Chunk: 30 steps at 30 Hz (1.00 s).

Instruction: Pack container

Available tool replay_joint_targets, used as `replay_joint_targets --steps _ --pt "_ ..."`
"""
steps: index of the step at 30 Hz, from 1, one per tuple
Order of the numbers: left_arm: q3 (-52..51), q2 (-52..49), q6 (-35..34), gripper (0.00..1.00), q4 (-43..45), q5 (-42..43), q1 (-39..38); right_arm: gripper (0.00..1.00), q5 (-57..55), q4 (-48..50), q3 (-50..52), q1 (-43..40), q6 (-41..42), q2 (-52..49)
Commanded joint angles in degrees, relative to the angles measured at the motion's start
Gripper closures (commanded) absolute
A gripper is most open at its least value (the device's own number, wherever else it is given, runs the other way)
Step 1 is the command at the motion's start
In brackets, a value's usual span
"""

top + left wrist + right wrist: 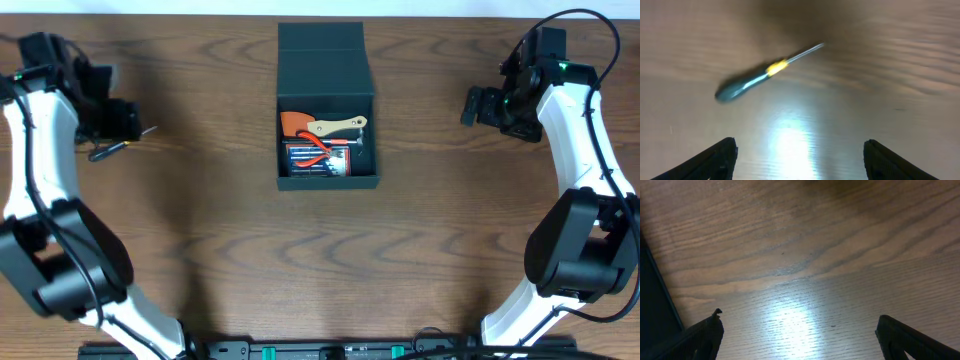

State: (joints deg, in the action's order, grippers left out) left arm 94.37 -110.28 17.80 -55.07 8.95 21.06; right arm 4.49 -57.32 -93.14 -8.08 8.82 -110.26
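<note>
Two pincers released, empty: left gripper (799, 150), right gripper (800, 325) | matte teal-black square cardboard container (330, 181), flap open, toward 12 o'clock | slim dark-handled, yellow-banded screwdriver (752, 80) lying at 9 o'clock on glossy wood-grain table (200, 250)

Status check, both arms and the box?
Left gripper open over screwdriver, not gripping. Right gripper open, empty. Container lid open, tools inside. Nothing blocking it.

A dark-handled screwdriver (771, 68) with a yellow collar lies on the wooden table (200, 260).
</note>
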Motion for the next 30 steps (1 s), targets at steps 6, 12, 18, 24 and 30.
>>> replay_joint_targets --steps 6,12,18,24,30 --pt "-0.50 -6.97 -11.30 0.20 1.29 -2.16 1.11 0.01 0.46 0.33 0.15 0.28 1.03 -0.39" --pt "-0.48 -6.97 5.33 0.21 2.21 -2.16 1.11 0.01 0.46 0.37 0.15 0.28 1.01 -0.39" --pt "-0.48 -6.97 35.04 0.33 2.12 -3.39 1.16 0.01 0.46 0.31 0.15 0.28 0.98 -0.39" --pt "-0.48 -7.08 46.90 0.38 9.90 -6.97 1.57 0.01 0.46 0.26 0.15 0.28 0.98 -0.39" --pt "-0.48 -9.49 49.55 0.29 12.37 -6.99 3.87 0.01 0.46 0.35 0.15 0.28 1.01 -0.39"
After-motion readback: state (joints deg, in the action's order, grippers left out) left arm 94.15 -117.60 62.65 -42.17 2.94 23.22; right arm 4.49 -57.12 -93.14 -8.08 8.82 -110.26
